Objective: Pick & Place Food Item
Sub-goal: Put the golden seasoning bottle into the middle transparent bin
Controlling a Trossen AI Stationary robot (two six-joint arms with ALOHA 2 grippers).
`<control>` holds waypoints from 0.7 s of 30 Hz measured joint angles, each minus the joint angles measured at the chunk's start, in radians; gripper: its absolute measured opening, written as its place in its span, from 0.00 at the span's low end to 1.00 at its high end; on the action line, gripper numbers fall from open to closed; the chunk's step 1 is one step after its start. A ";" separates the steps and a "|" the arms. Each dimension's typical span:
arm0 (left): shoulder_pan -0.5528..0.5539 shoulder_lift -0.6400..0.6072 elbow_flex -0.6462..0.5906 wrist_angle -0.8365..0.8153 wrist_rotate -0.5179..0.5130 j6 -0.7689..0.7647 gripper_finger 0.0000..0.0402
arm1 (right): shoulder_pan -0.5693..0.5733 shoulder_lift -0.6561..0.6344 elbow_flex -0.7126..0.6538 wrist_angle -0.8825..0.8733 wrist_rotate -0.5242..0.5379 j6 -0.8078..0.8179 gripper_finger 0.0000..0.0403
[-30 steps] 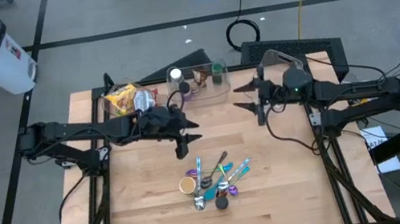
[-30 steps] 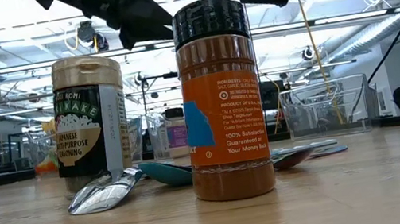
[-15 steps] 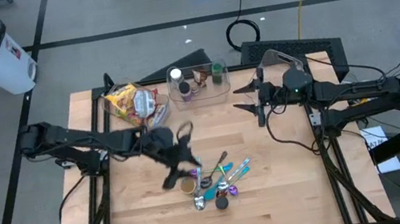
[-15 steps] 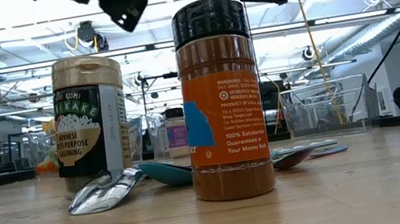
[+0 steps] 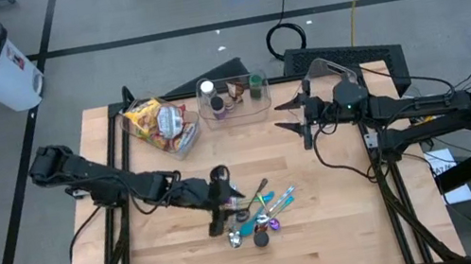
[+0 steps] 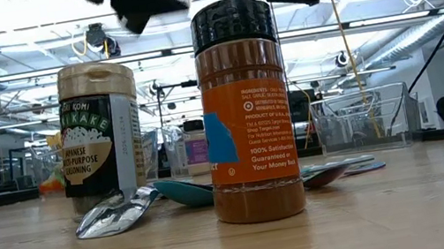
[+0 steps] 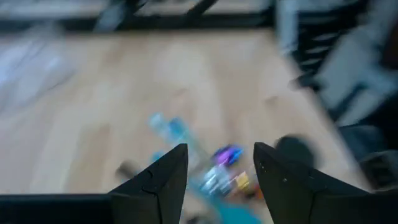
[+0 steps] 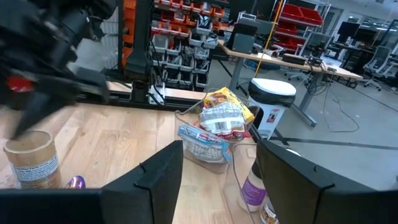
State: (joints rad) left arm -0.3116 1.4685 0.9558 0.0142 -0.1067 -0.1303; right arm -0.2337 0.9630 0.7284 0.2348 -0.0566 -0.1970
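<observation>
High view: left end effector (image 5: 221, 213) lowered over the spoon-and-jar cluster (image 5: 254, 215) at mid-desk (image 5: 327, 222), fingers parted, nothing held. Right end effector (image 5: 290, 113) parked near the clear bin (image 5: 232, 100), also parted and empty; snack bag (image 5: 157, 121) beside that bin.

Low view: orange spice bottle (image 6: 246, 112) and furikake jar (image 6: 102, 134) upright, apart.

Left wrist view: blurred, probably spoons (image 7: 211, 171) beyond the fingers.

Right wrist view: snack bag (image 8: 217, 121) ahead.
</observation>
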 joint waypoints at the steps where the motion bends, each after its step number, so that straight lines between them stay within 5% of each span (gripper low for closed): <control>1: 0.001 0.000 0.000 -0.036 -0.039 -0.032 0.48 | 0.000 0.000 0.000 0.000 0.000 0.000 0.49; 9: -0.012 0.000 0.000 -0.174 -0.129 -0.169 0.65 | 0.000 0.000 0.000 0.000 0.000 -0.001 0.49; 21: -0.117 0.000 0.000 -0.284 -0.129 -0.258 0.85 | 0.000 0.000 0.000 -0.009 0.000 -0.002 0.49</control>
State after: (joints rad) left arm -0.4288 1.4685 0.9554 -0.2694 -0.2361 -0.3885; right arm -0.2337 0.9631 0.7284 0.2260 -0.0566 -0.1986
